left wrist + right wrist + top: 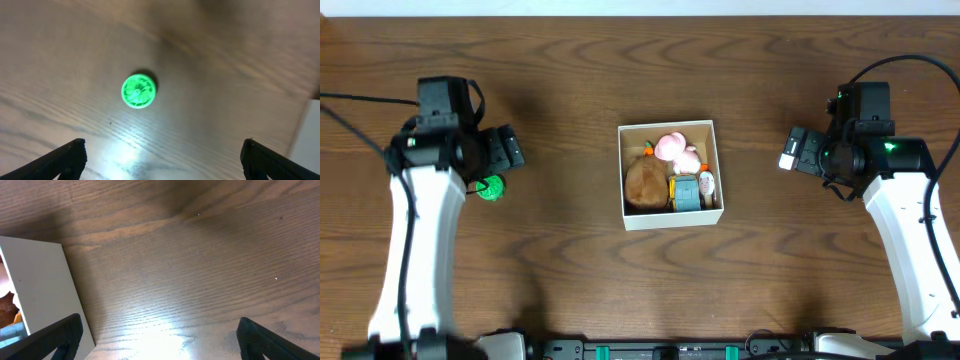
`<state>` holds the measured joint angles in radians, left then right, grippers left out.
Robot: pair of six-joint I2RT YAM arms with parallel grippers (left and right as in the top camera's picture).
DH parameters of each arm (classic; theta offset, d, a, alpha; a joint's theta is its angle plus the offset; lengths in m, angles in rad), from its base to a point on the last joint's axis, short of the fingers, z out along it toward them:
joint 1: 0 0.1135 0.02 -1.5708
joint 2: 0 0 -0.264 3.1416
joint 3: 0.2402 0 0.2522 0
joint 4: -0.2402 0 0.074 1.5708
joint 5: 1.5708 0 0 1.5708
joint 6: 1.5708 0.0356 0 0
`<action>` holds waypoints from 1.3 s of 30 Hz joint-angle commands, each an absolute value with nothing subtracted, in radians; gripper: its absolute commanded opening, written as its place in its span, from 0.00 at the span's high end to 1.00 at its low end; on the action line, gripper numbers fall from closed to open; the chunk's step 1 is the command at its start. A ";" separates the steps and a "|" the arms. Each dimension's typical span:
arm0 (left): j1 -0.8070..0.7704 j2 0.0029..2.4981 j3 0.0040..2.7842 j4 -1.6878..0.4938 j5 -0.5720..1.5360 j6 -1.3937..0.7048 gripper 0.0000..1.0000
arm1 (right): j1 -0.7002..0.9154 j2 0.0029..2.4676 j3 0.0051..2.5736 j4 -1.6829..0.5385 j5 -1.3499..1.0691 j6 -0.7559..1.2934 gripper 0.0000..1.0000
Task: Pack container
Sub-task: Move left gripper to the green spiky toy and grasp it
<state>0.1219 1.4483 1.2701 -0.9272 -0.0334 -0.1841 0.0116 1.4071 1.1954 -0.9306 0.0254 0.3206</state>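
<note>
The container (672,219) is a square white box with a tan inside, at the table's middle. It holds a brown plush toy (645,182), a pink toy (676,150), a grey-blue toy (686,192) and a small white and orange toy (706,183). A small round green toy (492,187) lies on the table left of the box; it also shows in the left wrist view (138,91). My left gripper (508,148) (162,160) is open and empty, high above the green toy. My right gripper (792,150) (160,337) is open and empty, right of the box.
The table is dark brown wood. The box's white outer wall shows at the left of the right wrist view (42,287) and at the right edge of the left wrist view (310,137). Cables run along both arms at the left and right sides.
</note>
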 commanded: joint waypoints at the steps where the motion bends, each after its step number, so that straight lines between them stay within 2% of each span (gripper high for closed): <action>1: 0.171 1.561 1.259 -0.932 -0.033 -0.207 0.02 | 0.007 1.414 1.194 -0.932 0.025 0.305 0.01; 8: 0.258 1.759 1.259 -0.860 0.074 -0.207 0.02 | 0.007 1.414 1.194 -0.932 0.025 0.305 0.01; 14: 0.271 1.872 1.259 -0.800 0.079 -0.128 0.02 | 0.007 1.414 1.194 -0.935 0.025 0.305 0.01; 30: 0.271 1.988 1.259 -0.779 0.079 -0.128 0.01 | 0.007 1.414 1.194 -0.943 0.025 0.298 0.01; 36: 0.271 1.988 1.259 -0.788 0.079 -0.128 0.24 | 0.007 1.414 1.194 -0.946 0.025 0.298 0.01; 39: 0.271 1.988 1.259 -0.792 0.079 -0.128 0.28 | 0.007 1.414 1.194 -0.946 0.025 0.298 0.01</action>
